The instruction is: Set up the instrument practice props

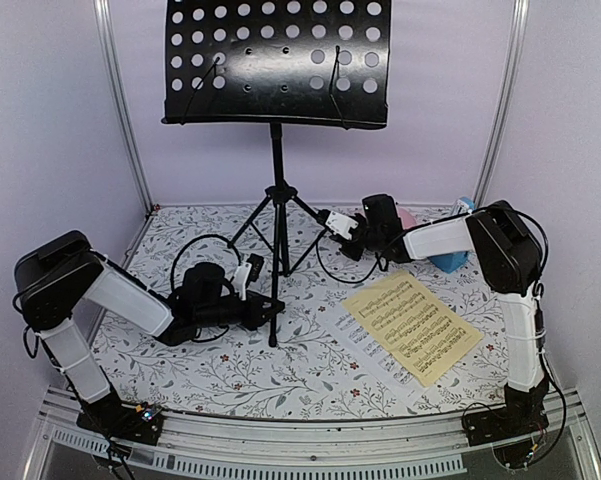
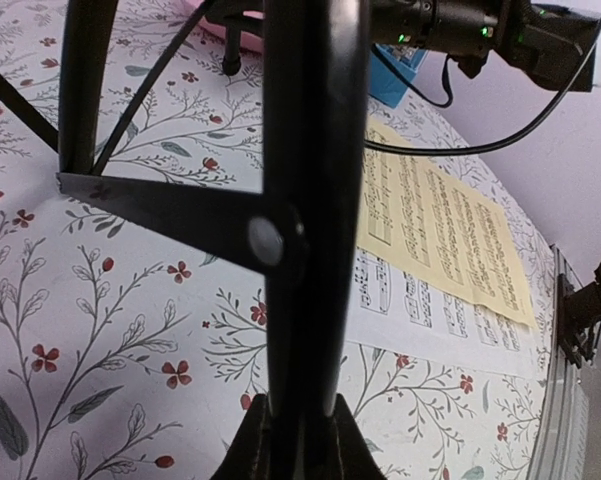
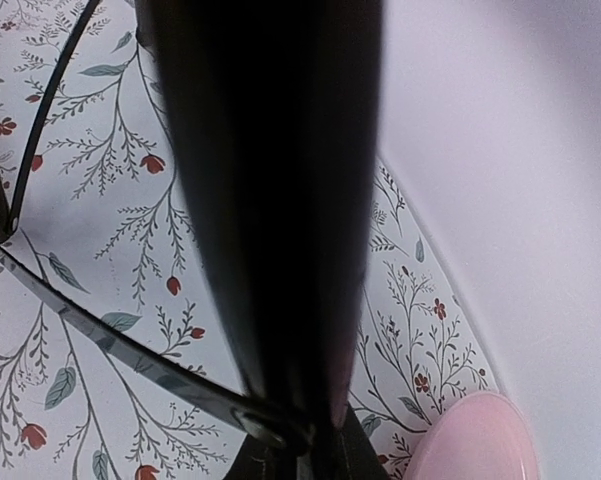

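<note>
The black perforated music stand point(image 1: 276, 62) stands upright on its tripod at the middle back. My left gripper point(image 1: 269, 305) is shut on the tripod's front leg point(image 2: 310, 200), low near the cloth. My right gripper point(image 1: 328, 221) is shut on the right rear leg point(image 3: 270, 200). The pale-yellow sheet point(image 1: 413, 325) lies flat at the right on top of the white sheet point(image 1: 372, 345), which shows only along its left edge. Both sheets show in the left wrist view: yellow sheet point(image 2: 450, 230), white sheet point(image 2: 420, 312). The blue metronome point(image 1: 454, 261) sits behind my right forearm, mostly hidden.
A floral cloth point(image 1: 230, 370) covers the table. A pink round plate point(image 1: 407, 217) lies at the back right by the wall, and its rim point(image 3: 475, 445) shows close beside my right gripper. Walls close in the back and both sides. Cables hang from both wrists.
</note>
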`<state>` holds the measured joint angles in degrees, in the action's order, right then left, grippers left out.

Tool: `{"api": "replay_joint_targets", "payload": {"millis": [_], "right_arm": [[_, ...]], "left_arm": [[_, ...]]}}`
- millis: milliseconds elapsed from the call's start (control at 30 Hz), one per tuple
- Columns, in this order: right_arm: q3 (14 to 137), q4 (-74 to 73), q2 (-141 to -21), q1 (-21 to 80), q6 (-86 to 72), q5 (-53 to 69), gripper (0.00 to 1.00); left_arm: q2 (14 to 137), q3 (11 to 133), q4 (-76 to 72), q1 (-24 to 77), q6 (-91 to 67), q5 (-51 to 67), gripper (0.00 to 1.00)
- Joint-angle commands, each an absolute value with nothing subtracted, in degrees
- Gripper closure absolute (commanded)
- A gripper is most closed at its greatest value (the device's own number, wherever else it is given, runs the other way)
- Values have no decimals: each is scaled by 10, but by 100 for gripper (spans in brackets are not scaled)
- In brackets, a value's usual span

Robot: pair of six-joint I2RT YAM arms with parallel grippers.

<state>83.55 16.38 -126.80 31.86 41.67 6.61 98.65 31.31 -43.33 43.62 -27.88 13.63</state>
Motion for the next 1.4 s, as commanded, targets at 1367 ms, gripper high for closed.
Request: {"api": "replay_joint_targets", "payload": {"millis": [1367], "right_arm": [[742,131,-1194,257,430,-49,100]], "left_arm": [[1063,290,-407,518,-492,121,100]]}}
